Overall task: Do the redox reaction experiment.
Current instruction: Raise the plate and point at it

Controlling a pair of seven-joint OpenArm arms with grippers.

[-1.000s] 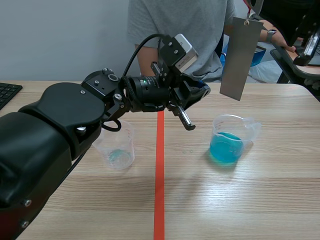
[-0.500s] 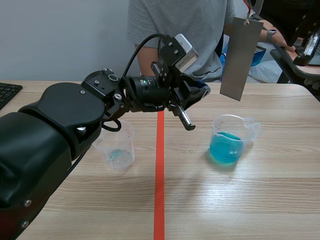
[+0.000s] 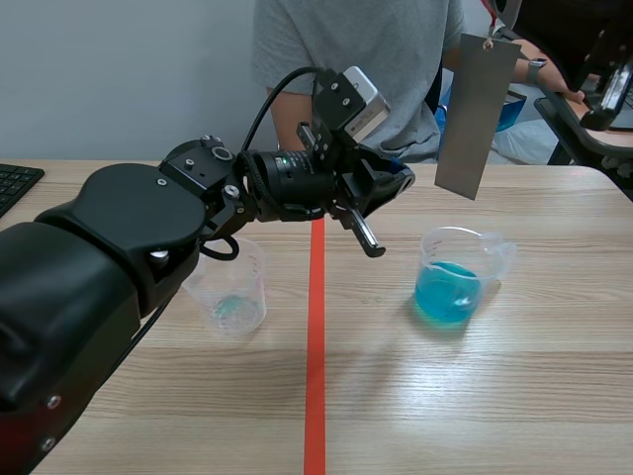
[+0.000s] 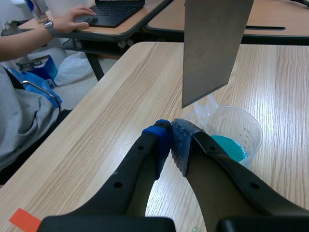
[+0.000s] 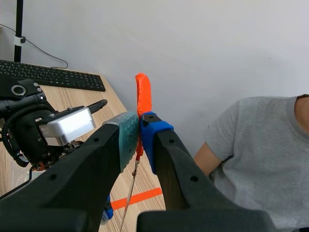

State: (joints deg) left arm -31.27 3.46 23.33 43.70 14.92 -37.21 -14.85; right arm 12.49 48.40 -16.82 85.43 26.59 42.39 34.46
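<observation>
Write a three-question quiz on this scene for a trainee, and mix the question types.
1. True or false: the metal plate hangs over the beaker of blue liquid and is not dipped in it.
2. What is the right gripper shut on?
A) a beaker's rim
B) the orange tag on a string
C) nothing
3. Fill in: the left gripper hovers with its fingers ____, holding nothing.

Key: 1 true; 2 B; 3 shut.
</observation>
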